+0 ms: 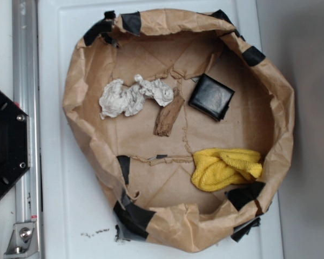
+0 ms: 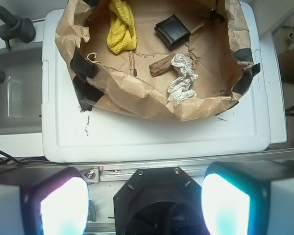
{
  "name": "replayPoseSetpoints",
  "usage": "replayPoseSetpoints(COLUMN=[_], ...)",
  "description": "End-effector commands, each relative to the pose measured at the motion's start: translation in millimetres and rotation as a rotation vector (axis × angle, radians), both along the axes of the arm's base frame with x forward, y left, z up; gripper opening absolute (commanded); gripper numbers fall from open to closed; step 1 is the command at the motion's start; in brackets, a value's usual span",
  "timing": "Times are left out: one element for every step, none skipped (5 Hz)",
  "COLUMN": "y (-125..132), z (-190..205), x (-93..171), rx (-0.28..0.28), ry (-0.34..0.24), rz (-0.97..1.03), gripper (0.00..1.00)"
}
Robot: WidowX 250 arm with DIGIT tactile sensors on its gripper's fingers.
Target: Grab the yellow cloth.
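Jaws (image 2: pixel 144 205) hang spread apart, well back from the yellow cloth (image 2: pixel 122 26) inside the paper basin (image 2: pixel 137 95).

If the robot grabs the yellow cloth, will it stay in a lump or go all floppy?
Probably floppy: the yellow cloth lies in soft, thick folds, so it would likely droop and unfold. It looks light and fuzzy, so likely not slippery. The gripper is open, far from it.

Your gripper (image 2: pixel 144 205) hangs high with its two fingers (image 2: pixel 63 205) spread wide apart, nothing between them, pointing down over its base.
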State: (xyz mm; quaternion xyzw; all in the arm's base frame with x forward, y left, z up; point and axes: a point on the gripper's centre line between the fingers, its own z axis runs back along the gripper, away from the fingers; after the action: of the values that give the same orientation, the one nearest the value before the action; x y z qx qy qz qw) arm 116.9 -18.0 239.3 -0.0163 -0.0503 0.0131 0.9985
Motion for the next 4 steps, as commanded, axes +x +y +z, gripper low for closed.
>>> replayPoseSetpoints(y=[0, 1, -2, -6], z=[0, -24, -43, -83], x=[0, 50, 102, 152], rx=[0.000, 0.046, 0.073, 0.055], ry=[0.000, -0.213, -0.332, -0.346], rz=[0.000, -0.115, -0.205, -0.266], gripper=[1.00, 1.00, 1.00, 1.00])
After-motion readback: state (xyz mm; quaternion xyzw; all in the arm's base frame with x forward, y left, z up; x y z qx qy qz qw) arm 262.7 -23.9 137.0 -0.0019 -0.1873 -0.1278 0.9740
